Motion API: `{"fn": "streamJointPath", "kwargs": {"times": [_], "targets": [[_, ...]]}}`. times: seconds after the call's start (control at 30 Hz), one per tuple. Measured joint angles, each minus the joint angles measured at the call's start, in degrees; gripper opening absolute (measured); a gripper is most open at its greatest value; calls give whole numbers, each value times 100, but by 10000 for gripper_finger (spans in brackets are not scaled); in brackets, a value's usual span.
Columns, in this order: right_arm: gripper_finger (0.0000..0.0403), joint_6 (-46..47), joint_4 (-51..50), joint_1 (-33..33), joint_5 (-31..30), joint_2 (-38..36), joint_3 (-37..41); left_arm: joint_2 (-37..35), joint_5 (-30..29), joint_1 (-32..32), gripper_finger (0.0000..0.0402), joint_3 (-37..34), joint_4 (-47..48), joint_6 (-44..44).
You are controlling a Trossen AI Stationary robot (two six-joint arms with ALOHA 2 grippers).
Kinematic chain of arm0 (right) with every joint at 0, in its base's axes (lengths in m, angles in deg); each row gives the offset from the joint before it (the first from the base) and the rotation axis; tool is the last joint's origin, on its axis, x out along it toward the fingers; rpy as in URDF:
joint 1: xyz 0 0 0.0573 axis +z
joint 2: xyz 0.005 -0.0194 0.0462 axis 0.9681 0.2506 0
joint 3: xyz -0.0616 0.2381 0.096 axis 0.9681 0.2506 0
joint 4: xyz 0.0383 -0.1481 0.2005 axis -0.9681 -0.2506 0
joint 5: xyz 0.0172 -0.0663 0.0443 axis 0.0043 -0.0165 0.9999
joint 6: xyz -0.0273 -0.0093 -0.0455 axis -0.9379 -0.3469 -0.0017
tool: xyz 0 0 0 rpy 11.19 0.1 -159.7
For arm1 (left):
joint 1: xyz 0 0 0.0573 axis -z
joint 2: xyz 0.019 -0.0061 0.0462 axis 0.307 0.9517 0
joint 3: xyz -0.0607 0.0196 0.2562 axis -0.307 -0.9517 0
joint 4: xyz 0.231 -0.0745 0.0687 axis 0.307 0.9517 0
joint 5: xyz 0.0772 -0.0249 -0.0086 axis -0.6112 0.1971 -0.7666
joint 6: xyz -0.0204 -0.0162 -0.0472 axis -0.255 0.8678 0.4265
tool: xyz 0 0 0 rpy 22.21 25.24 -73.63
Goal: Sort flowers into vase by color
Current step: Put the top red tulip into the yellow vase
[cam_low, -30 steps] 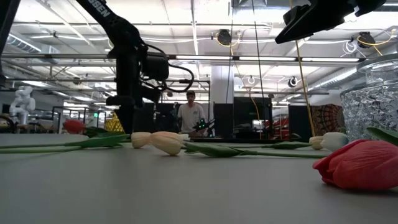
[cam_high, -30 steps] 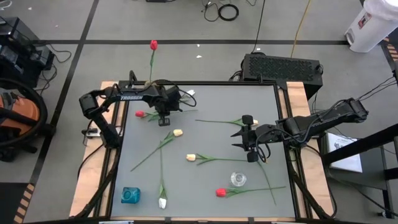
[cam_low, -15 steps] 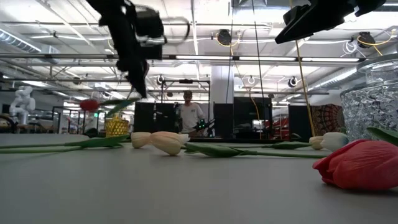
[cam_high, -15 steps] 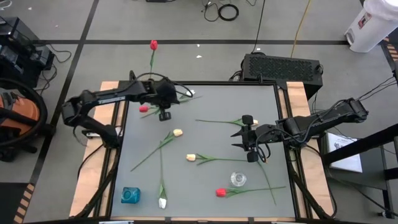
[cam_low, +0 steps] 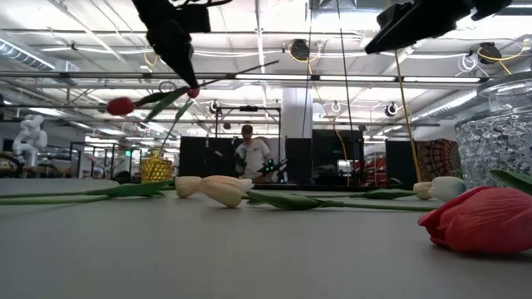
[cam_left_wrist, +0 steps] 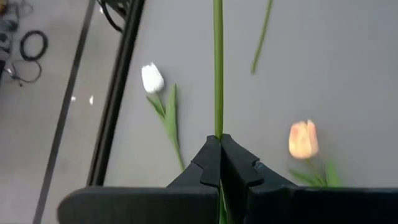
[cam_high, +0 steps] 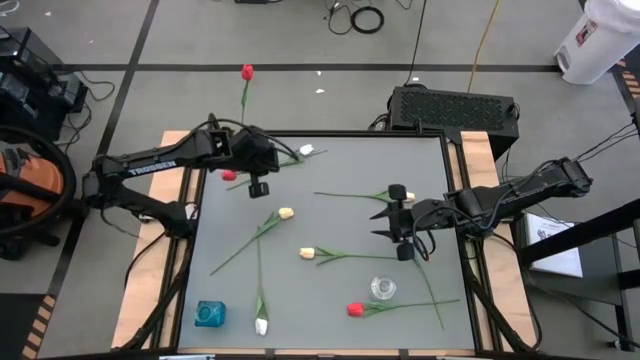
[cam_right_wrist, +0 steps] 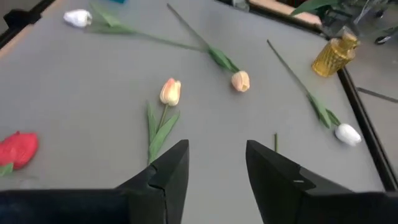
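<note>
A: From above, what do you see near the clear glass vase (cam_high: 382,288)?

B: A red tulip (cam_high: 354,310) lies just beside it on the gray tabletop (cam_high: 340,215). Farther off, in the corner across from the vase, the left end effector (cam_high: 259,186) is clenched on the thin stem of another red tulip (cam_high: 230,175).

A: And the right end effector (cam_high: 401,224)?

B: It hangs a little way from the vase, over the tabletop. Its fingers are spread apart and hold nothing. A cream tulip (cam_high: 307,254) lies near it.

A: Now look level across the tabletop.

B: The glass vase (cam_low: 497,137) is at the side, with a red tulip (cam_low: 482,219) lying in front of it. Far from the vase, the held red tulip (cam_low: 120,105) is up in the air with its stem tilted.

A: What does the left wrist camera show?

B: The left end effector (cam_left_wrist: 220,155) is pinched tight on a green stem (cam_left_wrist: 217,68). A white tulip (cam_left_wrist: 152,78) and a cream tulip (cam_left_wrist: 303,139) lie below on the tabletop.

A: And the right wrist camera?

B: The right end effector (cam_right_wrist: 216,163) is partly open. A yellow vase (cam_right_wrist: 332,55) stands near the tabletop edge, with a white tulip (cam_right_wrist: 347,134) close to it.
</note>
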Motion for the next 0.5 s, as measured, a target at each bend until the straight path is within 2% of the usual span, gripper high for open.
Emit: {"fn": "streamJointPath", "kwargs": {"times": [0.1,0.27,0.5], "targets": [[151,-115,262,0,-141,0,0,1,-21,80,1,4,392,82],[151,-558,664,-68,-1119,0,0,3,-22,205,1,4,705,298],[151,-974,1252,-424,-1191,0,0,3,-24,497,1,4,565,307]]}}
